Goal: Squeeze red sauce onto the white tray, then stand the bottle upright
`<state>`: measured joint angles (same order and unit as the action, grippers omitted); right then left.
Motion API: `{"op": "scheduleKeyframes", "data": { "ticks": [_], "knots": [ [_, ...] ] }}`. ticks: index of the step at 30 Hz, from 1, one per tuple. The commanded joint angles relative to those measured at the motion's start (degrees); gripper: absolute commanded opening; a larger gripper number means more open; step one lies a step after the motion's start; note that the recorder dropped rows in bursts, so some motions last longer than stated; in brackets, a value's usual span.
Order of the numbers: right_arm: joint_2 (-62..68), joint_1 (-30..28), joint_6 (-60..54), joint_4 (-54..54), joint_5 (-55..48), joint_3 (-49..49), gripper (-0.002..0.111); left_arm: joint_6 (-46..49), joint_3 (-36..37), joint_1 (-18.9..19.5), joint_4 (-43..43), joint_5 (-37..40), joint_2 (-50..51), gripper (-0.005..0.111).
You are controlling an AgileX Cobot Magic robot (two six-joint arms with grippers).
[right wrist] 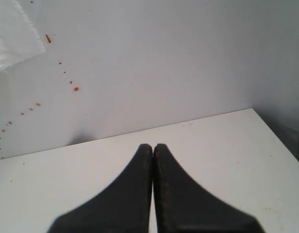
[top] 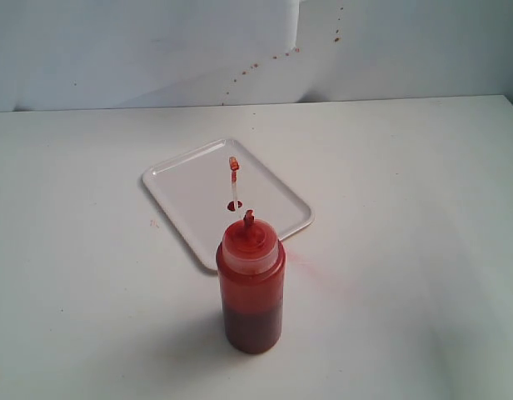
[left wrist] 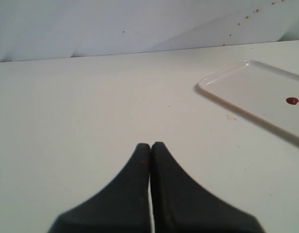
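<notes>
Exterior view: bottle [top: 251,287], upright and standing free on the table [top: 406,208], in front of the near edge of the white tray [top: 190,179], its small cap [top: 234,164] raised on the strap; one blob of red sauce [top: 234,205] on the tray; red specks [top: 273,58] on the wall behind. Left wrist view: left gripper [left wrist: 150,145], fingers pressed together on nothing, over the table, apart from the tray and its blob. Right wrist view: right gripper [right wrist: 153,146], fingers likewise together and empty, facing the speckled wall.

bottle [top: 251,287] upright nr white tray [top: 190,187]; red sauce [top: 234,205] blob on tray
</notes>
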<state>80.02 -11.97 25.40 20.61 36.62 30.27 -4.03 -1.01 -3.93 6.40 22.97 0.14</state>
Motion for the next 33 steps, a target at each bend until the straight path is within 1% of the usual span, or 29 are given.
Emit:
{"op": "scheduleKeyframes", "data": {
  "ticks": [1, 6, 33],
  "knots": [
    [-0.44, -0.12, -0.56, -0.26, 0.04, -0.18, 0.0, -0.47, 1.01, 1.75, -0.2, -1.98, -0.14, 0.001],
    [-0.44, -0.12, -0.56, -0.26, 0.04, -0.18, 0.0, -0.55, 1.01, 3.29, -0.34, -1.98, -0.14, 0.001],
    [-0.44, -0.12, -0.56, -0.26, 0.04, -0.18, 0.0, -0.41, 1.01, 3.3, 0.37, -2.08, -0.14, 0.001]
  ]
}}
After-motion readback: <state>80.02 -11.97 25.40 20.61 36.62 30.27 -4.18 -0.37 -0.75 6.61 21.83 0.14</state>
